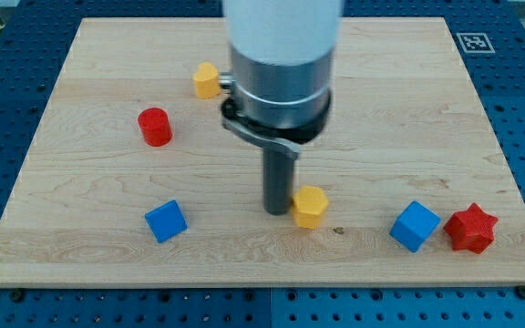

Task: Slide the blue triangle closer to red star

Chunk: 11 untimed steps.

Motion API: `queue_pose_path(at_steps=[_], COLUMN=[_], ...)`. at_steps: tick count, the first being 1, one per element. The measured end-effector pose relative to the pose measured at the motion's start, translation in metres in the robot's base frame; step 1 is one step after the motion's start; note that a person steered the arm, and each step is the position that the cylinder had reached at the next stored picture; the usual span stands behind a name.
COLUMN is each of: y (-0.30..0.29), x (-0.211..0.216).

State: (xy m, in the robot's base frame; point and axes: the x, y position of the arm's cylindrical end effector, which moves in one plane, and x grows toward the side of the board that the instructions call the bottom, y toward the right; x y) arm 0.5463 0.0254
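The red star (471,228) lies near the board's bottom right corner. A blue block (415,225) sits just to its left, almost touching it. A second blue block (165,220) lies at the bottom left. I cannot tell which of the two is the triangle; both look blocky from here. My tip (276,212) rests on the board at bottom centre, between the two blue blocks and far from both. A yellow hexagonal block (309,206) sits right against the tip's right side.
A red cylinder (154,126) stands at the left middle. A second yellow block (207,80) lies near the top centre, just left of the arm's grey body (281,64). The wooden board (427,118) ends close below the bottom blocks.
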Motion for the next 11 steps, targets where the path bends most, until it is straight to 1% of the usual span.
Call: queue_pose_path(at_steps=[2,3,6,7,8,9,10,11], y=[0.106,0.076,-0.157,-0.214,-0.216,-0.196,-0.165,-0.133], x=[0.040,0.045,0.049,0.048,0.048,0.030,0.022,0.022])
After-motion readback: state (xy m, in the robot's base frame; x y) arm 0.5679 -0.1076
